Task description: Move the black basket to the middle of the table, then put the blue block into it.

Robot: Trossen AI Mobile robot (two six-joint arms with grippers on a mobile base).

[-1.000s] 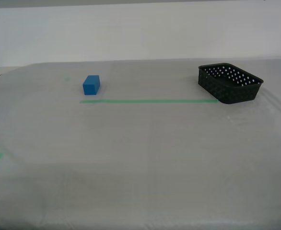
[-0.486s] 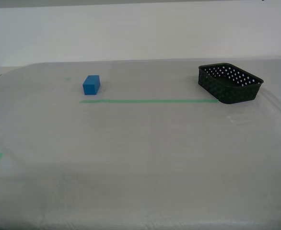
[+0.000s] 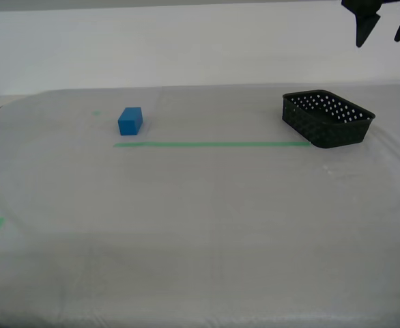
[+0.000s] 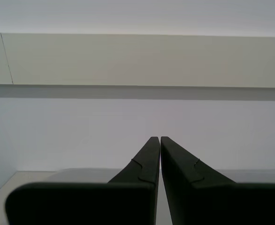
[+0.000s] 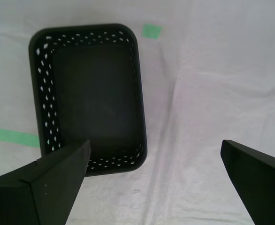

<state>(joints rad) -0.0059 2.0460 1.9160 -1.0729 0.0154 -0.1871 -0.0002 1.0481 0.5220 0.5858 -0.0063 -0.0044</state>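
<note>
Fingers of my first gripper (image 5: 154, 161) spread wide, empty, high above the black basket (image 3: 327, 119), which sits at the table's (image 3: 200, 205) two o'clock in the exterior view. My second gripper (image 4: 156, 139) is pinched closed, holding nothing.

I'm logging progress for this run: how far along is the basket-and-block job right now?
Nothing is done yet. The black basket sits empty at the exterior view's right end of the green tape line, not mid-table. In hand: my first gripper hangs open above the basket, touching nothing. My second gripper is shut and idle. Left: move the basket to the middle, then put the blue block inside it.
</note>
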